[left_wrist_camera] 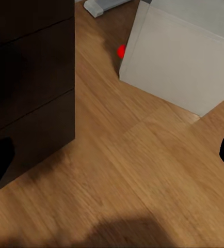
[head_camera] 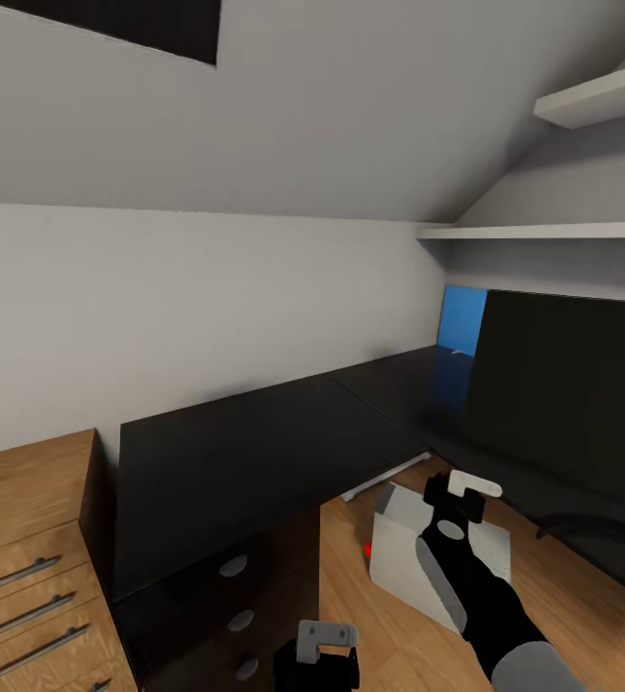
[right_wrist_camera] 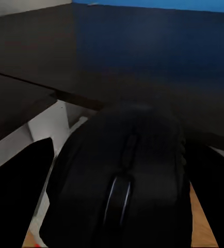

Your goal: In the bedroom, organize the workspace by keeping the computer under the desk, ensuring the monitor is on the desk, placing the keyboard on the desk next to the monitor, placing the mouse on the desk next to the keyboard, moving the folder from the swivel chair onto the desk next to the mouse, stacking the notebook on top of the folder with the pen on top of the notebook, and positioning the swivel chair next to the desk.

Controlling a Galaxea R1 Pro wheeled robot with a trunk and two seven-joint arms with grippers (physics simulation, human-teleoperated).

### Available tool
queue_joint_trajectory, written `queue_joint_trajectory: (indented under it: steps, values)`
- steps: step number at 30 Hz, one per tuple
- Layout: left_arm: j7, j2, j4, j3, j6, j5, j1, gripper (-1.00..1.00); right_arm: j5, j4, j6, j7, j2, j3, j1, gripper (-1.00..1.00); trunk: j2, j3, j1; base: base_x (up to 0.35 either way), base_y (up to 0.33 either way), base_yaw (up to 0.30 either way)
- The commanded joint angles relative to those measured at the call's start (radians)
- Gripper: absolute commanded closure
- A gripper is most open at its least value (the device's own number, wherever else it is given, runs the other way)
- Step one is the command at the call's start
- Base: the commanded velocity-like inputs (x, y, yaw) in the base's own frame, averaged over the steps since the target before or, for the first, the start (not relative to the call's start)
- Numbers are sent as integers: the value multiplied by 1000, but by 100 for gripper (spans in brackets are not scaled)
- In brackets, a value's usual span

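the right hand [head_camera: 460,495] grips the mouse [right_wrist_camera: 120,181], its long axis pointing ahead to the worktop [head_camera: 255,432] just beyond, with the monitor [head_camera: 562,384] off its right; left hand [head_camera: 327,642] wide, farther off.

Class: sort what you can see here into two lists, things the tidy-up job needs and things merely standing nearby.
Job things:
desk
monitor
computer on the floor
mouse held in the right tool

Merely nearby:
wooden drawer chest
wall shelves
blue wall panel
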Motion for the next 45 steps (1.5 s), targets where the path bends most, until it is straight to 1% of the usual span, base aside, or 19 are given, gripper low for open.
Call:
queue_joint_trajectory:
  steps: [1,3,4,5,8,10,14,19,23,26,29,33,36,39,40,41,43,45]
  values:
    - [7,0,-1,-2,4,4,-1,-100,-5,-54,55,-8,-1,4,23,100,-1,-1,0,0,0,0]
    - [7,0,-1,-2,4,3,-1,-100,-10,-163,153,-7,0,6,59,100,-1,-1,0,0,0,0]
    - [7,0,-1,-2,4,4,-1,-100,-13,-183,165,-7,0,6,65,100,-1,-1,0,0,0,0]
    - [7,0,0,-2,4,4,-1,-100,-25,-225,184,-8,1,7,77,100,-1,-1,0,0,0,0]
    - [7,0,0,-2,4,4,-1,-100,-56,-296,203,-10,5,9,98,100,-1,-1,0,0,0,0]
    - [7,0,0,-1,4,4,-1,-100,-82,-350,212,-12,16,9,117,100,-1,-1,0,0,0,2]
    - [9,1,1,2,4,3,-1,-100,-91,-374,216,-13,21,9,128,100,-1,-3,0,0,0,97]
    - [7,2,2,9,3,4,-1,-100,-93,-378,217,-14,21,8,130,100,-1,-6,0,0,0,199]
    - [10,0,10,8,2,3,-1,-100,-91,-380,217,-12,19,9,140,100,27,4,-15,0,0,123]
    - [11,-1,11,8,2,2,-1,-100,-86,-381,218,-12,18,18,151,100,48,13,-27,0,0,19]
    - [11,-1,11,8,3,2,-1,-100,-76,-384,218,-13,16,22,156,100,69,22,-38,0,0,5]
    - [11,-1,12,9,3,3,-1,-100,-44,-394,216,-12,16,24,168,100,97,35,-54,0,0,1]
    - [11,-1,12,10,4,3,-1,-100,-36,-398,212,-13,16,24,171,100,118,44,-65,0,0,0]
    - [11,-1,12,18,4,4,-1,-100,-32,-410,210,-14,16,23,172,100,139,54,-77,0,0,0]
    - [11,-2,12,29,4,4,-1,-100,-32,-418,210,-14,17,23,173,100,146,57,-81,0,0,0]
    - [8,-3,13,59,5,6,-1,-100,-30,-434,210,-16,17,22,174,100,153,60,-84,0,0,0]
    - [7,-7,13,64,5,7,-1,-100,-30,-437,209,-16,16,22,174,100,167,66,-92,0,0,0]
    - [7,-18,24,66,5,6,-1,-100,-29,-438,208,-16,17,23,175,100,181,72,-100,-116,0,0]
